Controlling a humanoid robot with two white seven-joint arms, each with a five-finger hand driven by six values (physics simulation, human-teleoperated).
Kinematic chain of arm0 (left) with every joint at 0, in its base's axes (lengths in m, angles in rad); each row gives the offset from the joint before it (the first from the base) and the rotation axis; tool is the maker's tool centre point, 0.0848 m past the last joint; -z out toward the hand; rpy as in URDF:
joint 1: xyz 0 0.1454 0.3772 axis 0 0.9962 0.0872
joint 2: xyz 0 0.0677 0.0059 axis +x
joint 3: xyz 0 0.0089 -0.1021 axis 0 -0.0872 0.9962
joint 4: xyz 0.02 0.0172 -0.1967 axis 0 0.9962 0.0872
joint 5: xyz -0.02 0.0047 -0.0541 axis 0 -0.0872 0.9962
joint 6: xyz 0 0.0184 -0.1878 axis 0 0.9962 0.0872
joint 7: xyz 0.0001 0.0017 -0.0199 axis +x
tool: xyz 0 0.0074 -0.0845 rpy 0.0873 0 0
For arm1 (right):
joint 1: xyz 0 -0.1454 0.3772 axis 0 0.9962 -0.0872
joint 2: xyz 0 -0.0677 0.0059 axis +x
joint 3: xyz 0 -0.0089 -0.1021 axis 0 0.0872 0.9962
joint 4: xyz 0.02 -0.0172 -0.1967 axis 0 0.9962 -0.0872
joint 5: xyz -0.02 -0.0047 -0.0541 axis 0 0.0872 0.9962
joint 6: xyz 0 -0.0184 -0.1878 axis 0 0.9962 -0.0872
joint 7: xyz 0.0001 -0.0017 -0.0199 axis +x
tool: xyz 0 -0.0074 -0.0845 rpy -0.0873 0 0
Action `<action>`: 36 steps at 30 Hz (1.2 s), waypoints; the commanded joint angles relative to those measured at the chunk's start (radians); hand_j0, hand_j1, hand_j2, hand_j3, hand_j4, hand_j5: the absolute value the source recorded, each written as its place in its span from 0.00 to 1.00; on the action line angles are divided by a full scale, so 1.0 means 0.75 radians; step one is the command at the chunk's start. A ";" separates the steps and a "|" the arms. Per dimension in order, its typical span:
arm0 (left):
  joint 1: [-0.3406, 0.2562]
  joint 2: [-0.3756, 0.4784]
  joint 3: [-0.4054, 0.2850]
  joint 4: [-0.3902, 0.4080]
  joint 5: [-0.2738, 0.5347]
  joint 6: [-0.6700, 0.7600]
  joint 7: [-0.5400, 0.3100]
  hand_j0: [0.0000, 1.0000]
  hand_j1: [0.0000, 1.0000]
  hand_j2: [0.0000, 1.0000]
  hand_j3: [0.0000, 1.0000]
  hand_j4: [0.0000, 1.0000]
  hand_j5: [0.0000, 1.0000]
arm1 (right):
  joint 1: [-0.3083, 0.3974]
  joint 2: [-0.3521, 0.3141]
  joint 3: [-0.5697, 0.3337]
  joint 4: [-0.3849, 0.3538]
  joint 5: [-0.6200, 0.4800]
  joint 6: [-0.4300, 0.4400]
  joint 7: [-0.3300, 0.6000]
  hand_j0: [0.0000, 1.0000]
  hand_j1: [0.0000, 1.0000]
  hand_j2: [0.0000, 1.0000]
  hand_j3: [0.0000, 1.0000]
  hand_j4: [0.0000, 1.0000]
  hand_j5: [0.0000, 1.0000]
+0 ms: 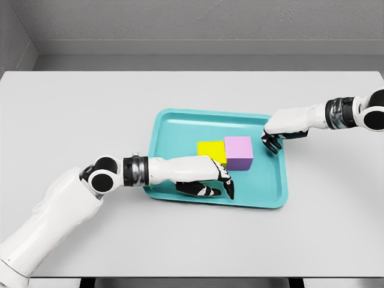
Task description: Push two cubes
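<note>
Both cubes sit inside the teal tray (180,123), near its middle: yellow cube (211,150) on the left, pink cube (239,152) on the right, side faces touching.

Left hand (210,180) lies over the tray's near side, just in front of the yellow cube. Fingers loosely extended, dark tips pointing right and down, holding nothing. Right hand (274,139) hangs over the tray's right side, near the pink cube but apart from it. Fingers curled downward, holding nothing.

Risks, as judged:
- An off-centre push on the touching pair may twist one cube and split the pair.
- The left forearm crosses the left rim; dragging it could shift the whole tray on the white table (72,114).
- A hard push may ride a cube up the raised lip.

Room: open tray floor behind the cubes toward the far rim and to the far left. Less room to the right, where the right hand hangs, and in front, where the left hand lies.
</note>
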 commanded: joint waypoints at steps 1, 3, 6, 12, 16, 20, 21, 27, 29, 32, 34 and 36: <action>0.000 0.000 0.001 0.000 0.011 0.004 0.000 0.51 0.51 0.51 0.51 0.51 0.51 | 0.000 -0.007 -0.001 0.018 0.193 -0.005 -0.035 0.18 0.18 0.18 0.18 0.18 0.18; 0.000 0.000 0.003 0.000 0.011 0.004 0.000 0.51 0.51 0.51 0.51 0.51 0.51 | 0.000 -0.007 -0.001 0.018 0.193 -0.005 -0.035 0.18 0.18 0.18 0.18 0.18 0.18; 0.000 0.000 0.003 0.002 0.011 0.004 0.000 0.51 0.51 0.51 0.51 0.51 0.51 | 0.000 -0.007 0.001 0.018 0.191 -0.005 -0.035 0.18 0.18 0.18 0.18 0.18 0.18; -0.008 0.000 0.001 0.015 0.011 0.004 0.000 0.50 0.50 0.50 0.50 0.50 0.50 | 0.000 -0.007 0.001 0.020 0.191 -0.005 -0.035 0.16 0.16 0.16 0.16 0.16 0.16; -0.008 -0.002 0.001 0.013 0.011 0.004 0.000 0.50 0.50 0.50 0.50 0.50 0.50 | 0.000 -0.005 0.001 0.022 0.191 -0.005 -0.035 0.15 0.15 0.15 0.15 0.15 0.15; -0.008 -0.002 0.001 0.015 0.009 0.004 0.000 0.50 0.50 0.50 0.50 0.50 0.50 | 0.000 -0.005 0.001 0.022 0.191 -0.005 -0.035 0.16 0.16 0.16 0.16 0.16 0.16; -0.008 0.000 0.003 0.015 0.009 0.004 0.000 0.50 0.50 0.50 0.50 0.50 0.50 | 0.000 -0.005 0.001 0.022 0.191 -0.005 -0.035 0.16 0.16 0.16 0.16 0.16 0.16; -0.014 -0.002 0.003 0.033 0.007 0.004 0.000 0.50 0.50 0.50 0.50 0.50 0.50 | 0.000 -0.005 0.001 0.022 0.191 -0.005 -0.035 0.16 0.16 0.16 0.16 0.16 0.16; -0.014 -0.004 0.003 0.033 0.007 0.004 0.000 0.50 0.50 0.50 0.50 0.50 0.50 | 0.000 -0.007 0.001 0.022 0.193 -0.005 -0.035 0.16 0.16 0.16 0.16 0.16 0.16; -0.014 -0.012 0.003 0.031 0.003 0.004 0.000 0.52 0.52 0.52 0.52 0.52 0.52 | 0.000 -0.007 0.001 0.022 0.193 -0.005 -0.035 0.16 0.16 0.16 0.16 0.16 0.16; -0.014 -0.010 0.005 0.019 0.007 0.004 0.000 0.56 0.56 0.56 0.56 0.56 0.56 | 0.000 -0.005 0.001 0.022 0.191 -0.005 -0.035 0.16 0.16 0.16 0.16 0.16 0.16; -0.006 -0.002 0.011 -0.022 0.013 0.004 0.000 0.56 0.56 0.56 0.56 0.56 0.56 | 0.000 -0.005 0.001 0.020 0.193 -0.005 -0.035 0.16 0.16 0.16 0.16 0.16 0.16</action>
